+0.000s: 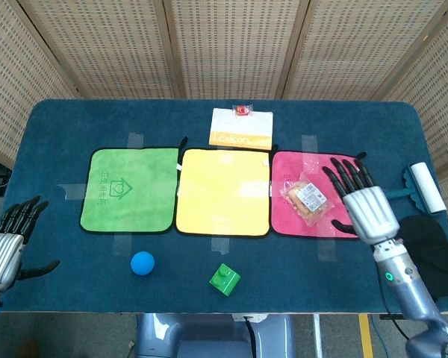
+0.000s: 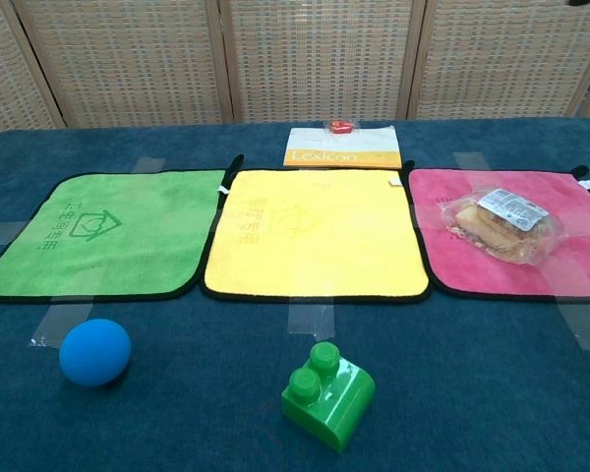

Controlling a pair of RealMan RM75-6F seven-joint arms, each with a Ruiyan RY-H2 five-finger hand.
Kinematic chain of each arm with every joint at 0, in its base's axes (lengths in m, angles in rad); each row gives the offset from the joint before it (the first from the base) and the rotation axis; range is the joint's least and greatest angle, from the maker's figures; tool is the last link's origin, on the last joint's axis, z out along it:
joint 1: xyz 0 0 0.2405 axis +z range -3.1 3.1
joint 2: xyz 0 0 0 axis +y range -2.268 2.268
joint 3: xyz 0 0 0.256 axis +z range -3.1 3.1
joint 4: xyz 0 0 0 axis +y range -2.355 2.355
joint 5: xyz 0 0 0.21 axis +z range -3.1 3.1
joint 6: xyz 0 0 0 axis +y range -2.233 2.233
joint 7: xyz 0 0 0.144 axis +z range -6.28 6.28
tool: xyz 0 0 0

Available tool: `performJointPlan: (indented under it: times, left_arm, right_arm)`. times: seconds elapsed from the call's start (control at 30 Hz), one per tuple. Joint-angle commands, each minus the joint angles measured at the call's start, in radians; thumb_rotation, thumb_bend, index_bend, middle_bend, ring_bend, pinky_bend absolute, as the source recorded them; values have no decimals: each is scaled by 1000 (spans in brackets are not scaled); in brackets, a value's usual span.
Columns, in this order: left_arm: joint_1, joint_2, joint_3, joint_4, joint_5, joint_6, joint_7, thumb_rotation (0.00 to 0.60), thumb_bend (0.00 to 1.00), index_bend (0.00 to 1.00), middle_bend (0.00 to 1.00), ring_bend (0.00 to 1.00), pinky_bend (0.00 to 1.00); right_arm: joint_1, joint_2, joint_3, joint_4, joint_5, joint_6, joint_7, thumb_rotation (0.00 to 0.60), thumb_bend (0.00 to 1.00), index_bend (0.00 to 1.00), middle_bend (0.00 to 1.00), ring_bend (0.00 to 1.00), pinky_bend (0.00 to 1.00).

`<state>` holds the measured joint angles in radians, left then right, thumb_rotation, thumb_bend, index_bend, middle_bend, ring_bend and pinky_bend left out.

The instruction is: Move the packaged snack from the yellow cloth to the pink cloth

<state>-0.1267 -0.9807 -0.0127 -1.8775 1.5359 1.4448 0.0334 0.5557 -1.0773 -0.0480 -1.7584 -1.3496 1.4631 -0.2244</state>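
Observation:
The packaged snack point(image 1: 306, 198) point(image 2: 501, 225), a clear wrapper with a white label, lies on the pink cloth point(image 1: 336, 216) point(image 2: 570, 265), left of its middle. The yellow cloth point(image 1: 223, 192) point(image 2: 315, 234) is bare. My right hand point(image 1: 361, 198) hangs open above the pink cloth's right part, fingers spread, apart from the snack; the chest view does not show it. My left hand point(image 1: 6, 240) is open at the table's front left edge, holding nothing.
A green cloth point(image 1: 129, 189) lies left of the yellow one. A blue ball point(image 1: 142, 262) and a green toy brick point(image 1: 225, 279) sit near the front edge. A white and orange booklet point(image 1: 241, 128) with a small red item lies at the back. A lint roller point(image 1: 418, 189) rests far right.

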Motion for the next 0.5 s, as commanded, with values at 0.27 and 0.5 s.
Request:
performJointPlan:
  times: [0.27,0.5]
  left_arm:
    - [41,15,19,27,40,62,-54,600,0,0,0,0,0]
    - [49,18,19,29,32,65,-58,600,0,0,0,0,0]
  right_arm:
    - [-232,-42,-29,11,89,92,20,600,0,0,0,0,0]
    - [-280,-89,3,62,73,113,9,600,0,0,0,0,0]
